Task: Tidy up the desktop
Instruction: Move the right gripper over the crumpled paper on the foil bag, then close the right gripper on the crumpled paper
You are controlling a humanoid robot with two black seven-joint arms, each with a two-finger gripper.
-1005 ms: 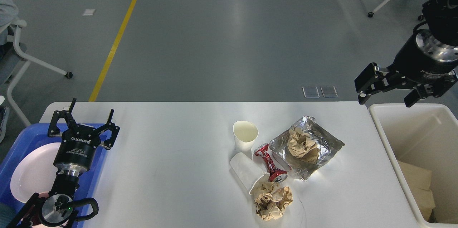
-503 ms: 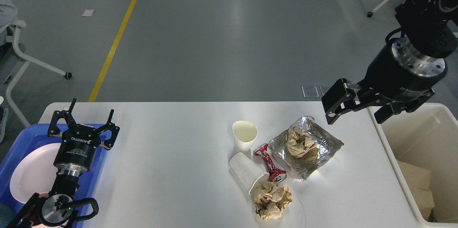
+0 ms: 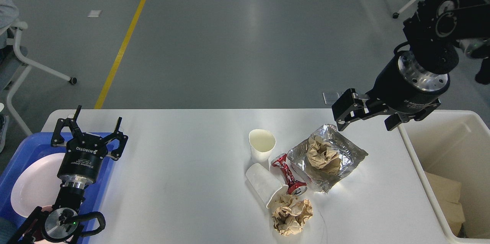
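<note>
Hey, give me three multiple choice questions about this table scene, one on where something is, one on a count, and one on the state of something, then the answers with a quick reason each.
1. Where does the crushed red metal can lie?
A. in the blue plastic tray
B. between the tipped white paper cup and the crinkled silver foil wrapper
C. in the cream-white bin

2. How many white paper cups are on the large white desktop?
A. one
B. two
C. four

3. How do the jaws of the right gripper stand?
A. apart and empty
C. shut on a cup
B. shut on the foil

Answers:
1 B: the can lies between the tipped white paper cup and the crinkled silver foil wrapper.
2 B: one upright white paper cup, one on its side.
3 A: a clear gap shows, with nothing in it.
</note>
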